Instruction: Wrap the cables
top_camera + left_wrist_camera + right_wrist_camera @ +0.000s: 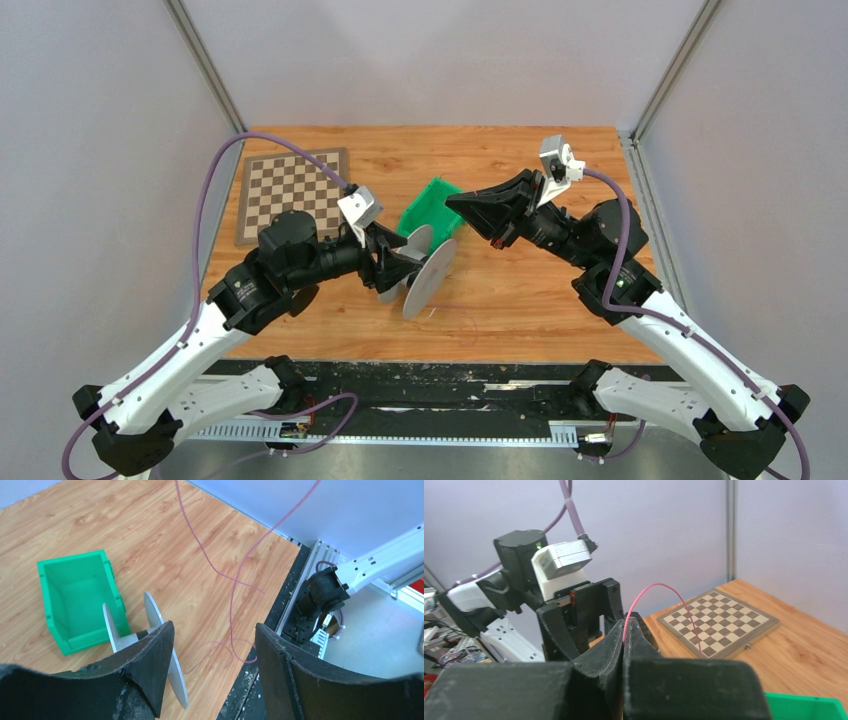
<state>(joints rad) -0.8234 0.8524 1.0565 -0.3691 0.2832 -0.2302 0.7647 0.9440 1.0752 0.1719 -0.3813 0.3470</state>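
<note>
The pale grey two-disc spool [428, 280] stands on edge on the table in front of the green bin; it also shows in the left wrist view [159, 625]. A hair-thin pink wire [232, 595] runs loose across the wood and loops near the table's front edge. My left gripper [398, 270] is open, its left finger [150, 665] against the spool's core side, nothing between the jaws [212, 647]. My right gripper [455, 205] hovers above the bin and is shut on the wire [659, 587], which arcs out of its tips [627, 626].
A green open bin [432, 205] sits at mid-table behind the spool, also in the left wrist view [75, 595]. A chessboard [292, 190] lies at the far left, also in the right wrist view [719, 622]. Grey walls enclose the table.
</note>
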